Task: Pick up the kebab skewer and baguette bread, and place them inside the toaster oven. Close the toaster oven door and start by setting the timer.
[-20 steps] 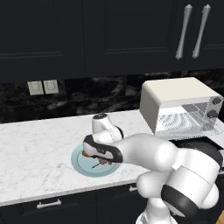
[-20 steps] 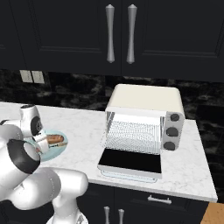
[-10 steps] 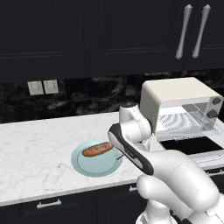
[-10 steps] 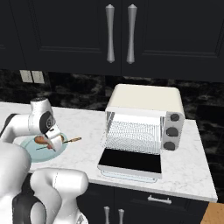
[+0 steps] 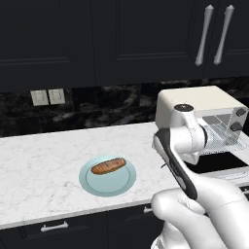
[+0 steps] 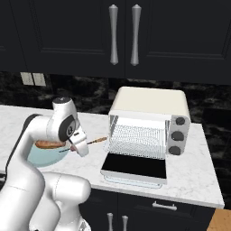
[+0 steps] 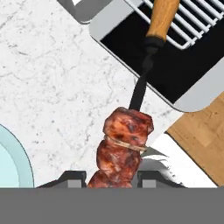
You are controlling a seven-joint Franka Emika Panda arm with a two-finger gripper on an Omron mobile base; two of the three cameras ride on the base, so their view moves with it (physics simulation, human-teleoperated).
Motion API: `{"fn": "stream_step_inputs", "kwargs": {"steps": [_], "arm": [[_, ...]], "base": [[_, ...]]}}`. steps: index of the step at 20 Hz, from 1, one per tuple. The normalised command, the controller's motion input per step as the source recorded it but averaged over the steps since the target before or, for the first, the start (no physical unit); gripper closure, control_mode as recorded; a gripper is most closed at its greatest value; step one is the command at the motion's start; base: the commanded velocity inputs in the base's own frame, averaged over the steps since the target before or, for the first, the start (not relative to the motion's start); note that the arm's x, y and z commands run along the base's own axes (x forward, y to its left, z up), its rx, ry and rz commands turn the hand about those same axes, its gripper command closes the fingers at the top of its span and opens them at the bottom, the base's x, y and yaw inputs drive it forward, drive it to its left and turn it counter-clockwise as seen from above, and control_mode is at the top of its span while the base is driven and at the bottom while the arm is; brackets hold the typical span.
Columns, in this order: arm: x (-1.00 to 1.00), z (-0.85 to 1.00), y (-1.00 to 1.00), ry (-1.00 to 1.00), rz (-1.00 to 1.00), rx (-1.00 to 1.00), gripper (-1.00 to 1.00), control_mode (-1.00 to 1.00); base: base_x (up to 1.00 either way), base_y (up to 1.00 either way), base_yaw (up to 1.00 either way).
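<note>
Now the arm has swung away from the plate (image 5: 87,184) toward the toaster oven (image 6: 149,121); a second ago it bent low over the plate, and half a second ago it was partway across with the kebab skewer already lifted. The white marble surface (image 5: 39,160) carries the oven at its right end, and the toaster oven door (image 6: 135,168) lies folded down flat, dark glass facing up, with the wire rack visible inside. On the pale blue plate only the baguette bread (image 5: 108,166) lies, in the same spot as before.

The end effector (image 6: 77,147) hangs above the surface between plate and oven, its jaws narrowed onto the kebab skewer (image 7: 124,146). In the hand view the meat chunks sit between the two dark fingertips (image 7: 72,177), and the thin dark stick runs forward to a wooden handle that reaches over the open door and rack. In the right base view the skewer points toward the oven mouth, its wooden handle just short of the oven.

Two wall outlets (image 5: 47,97) sit on the black backsplash, below dark upper cabinets (image 5: 121,39) with silver bar handles.
</note>
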Motion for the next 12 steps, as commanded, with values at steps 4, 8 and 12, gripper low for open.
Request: {"fn": "stream_step_inputs", "kwargs": {"steps": [4, 8, 12], "arm": [[0.31, 0.28, -0.75, 0.0, -0.08, 0.1, 1.0, -1.0], [0.22, 0.03, -0.59, -0.15, 0.0, 0.14, 1.0, -1.0], [0.2, 0.0, -0.76, -0.2, 0.0, 0.1, 1.0, -1.0]], "base": [[0.0, 0.0, 0.0], [0.0, 0.0, 0.0], [0.0, 0.0, 0.0]]}}
